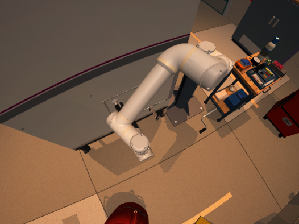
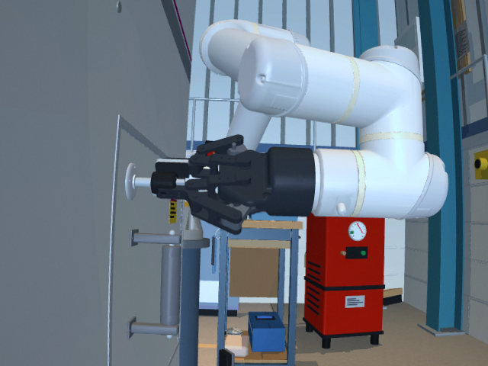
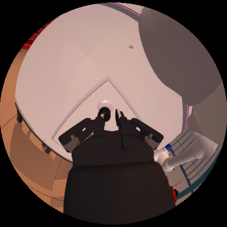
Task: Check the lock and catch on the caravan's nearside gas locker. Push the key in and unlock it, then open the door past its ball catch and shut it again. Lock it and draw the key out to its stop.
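The locker door point(image 1: 136, 98) is largely hidden behind my arm in the side camera; its outline shows as a thin frame on the grey caravan wall point(image 2: 59, 177). The key point(image 2: 163, 182) sticks out of a round white lock plate point(image 2: 130, 182) high on the door, its silver shaft showing between plate and black head. My gripper point(image 2: 165, 179) is open with its fingers around the key's black head point(image 3: 106, 114). Below the lock, a grey bar handle point(image 2: 170, 283) stands off the door on two brackets.
The caravan body fills the left. A blue-framed trolley point(image 1: 244, 85) with tools and a blue box point(image 2: 266, 330) stands behind my arm, a red cabinet point(image 2: 343, 272) beyond it. A red gas cylinder point(image 1: 128, 214) sits on the floor.
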Motion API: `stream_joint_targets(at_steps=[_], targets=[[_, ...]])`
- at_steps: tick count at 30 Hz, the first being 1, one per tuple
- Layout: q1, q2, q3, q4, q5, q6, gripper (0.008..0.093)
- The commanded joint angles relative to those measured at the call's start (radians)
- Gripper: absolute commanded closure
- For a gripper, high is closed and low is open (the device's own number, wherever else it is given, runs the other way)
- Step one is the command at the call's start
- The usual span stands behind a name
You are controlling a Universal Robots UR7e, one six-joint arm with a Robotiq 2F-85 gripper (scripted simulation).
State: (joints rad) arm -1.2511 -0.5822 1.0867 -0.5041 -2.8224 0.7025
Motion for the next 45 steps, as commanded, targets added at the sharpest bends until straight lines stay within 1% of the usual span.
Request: stream_joint_targets(at_steps=[1,16,26,36,45], targets=[[0.0,-0.002,-0.001,0.001,0.0,0.022,0.0934],[0.0,-0.002,-0.001,0.001,0.0,0.381,0.0934],[0.0,-0.002,-0.001,0.001,0.0,0.586,0.0934],[0.0,-0.002,0.0,0.001,0.0,0.738,0.0934],[0.0,-0.002,0.0,0.001,0.0,0.823,0.0934]])
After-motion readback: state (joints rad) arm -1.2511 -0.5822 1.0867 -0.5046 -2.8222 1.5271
